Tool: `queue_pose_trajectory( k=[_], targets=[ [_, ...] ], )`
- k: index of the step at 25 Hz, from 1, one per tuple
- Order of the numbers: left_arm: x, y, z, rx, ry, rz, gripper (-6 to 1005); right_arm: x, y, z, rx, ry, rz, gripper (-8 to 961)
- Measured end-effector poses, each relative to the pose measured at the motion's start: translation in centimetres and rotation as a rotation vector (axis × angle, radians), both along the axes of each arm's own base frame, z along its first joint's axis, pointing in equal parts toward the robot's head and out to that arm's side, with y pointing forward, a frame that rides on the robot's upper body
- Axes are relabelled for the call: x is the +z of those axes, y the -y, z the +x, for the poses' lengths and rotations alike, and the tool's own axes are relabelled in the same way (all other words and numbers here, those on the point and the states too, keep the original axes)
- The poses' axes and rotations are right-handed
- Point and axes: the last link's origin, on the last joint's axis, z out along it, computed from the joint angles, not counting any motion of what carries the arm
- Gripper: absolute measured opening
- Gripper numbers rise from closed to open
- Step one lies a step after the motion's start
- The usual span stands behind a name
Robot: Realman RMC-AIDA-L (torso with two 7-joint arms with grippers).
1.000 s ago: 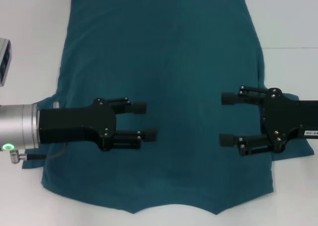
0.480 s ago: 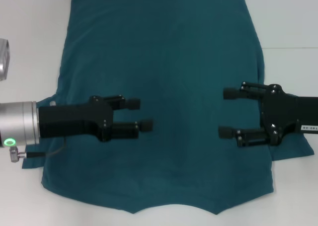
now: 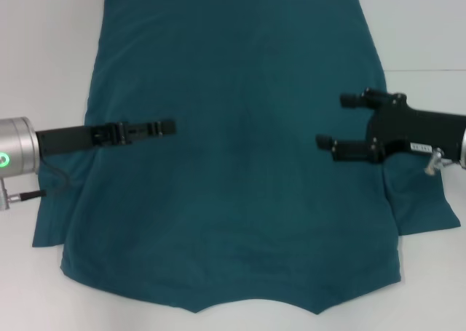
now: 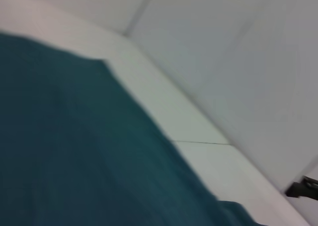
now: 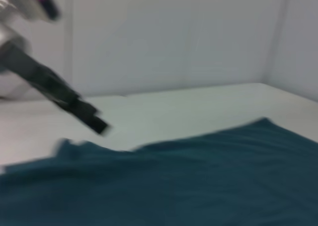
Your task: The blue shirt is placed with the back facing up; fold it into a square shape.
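Shirt (image 3: 240, 149) flat, plain side up; right gripper (image 3: 338, 120) fingers spread, empty; left gripper (image 3: 164, 129) edge-on, opening unreadable.

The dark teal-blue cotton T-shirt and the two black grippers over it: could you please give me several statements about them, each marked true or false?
1. The dark teal-blue cotton T-shirt lies spread flat on the white table. True.
2. The left gripper is clamped on a sleeve. False: in the head view it sits over the shirt's left part, with no cloth seen lifted or held.
3. The right gripper has its fingers apart. True.
4. The shirt is already folded into a square. False: it is unfolded, both sleeves sticking out.
5. Pale lettering shows on the upturned side. False: that side is plain.
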Motion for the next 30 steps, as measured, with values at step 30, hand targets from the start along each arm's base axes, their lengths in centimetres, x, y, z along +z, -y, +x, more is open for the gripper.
queue_pose_trajectory(
  k=[30],
  targets=[
    [7.3, -1.3, -5.3, 0.493, -0.358, 0.026, 795, -2.9, -6.7, -4.3, -0.046, 0.111, 0.164, 947]
  ],
)
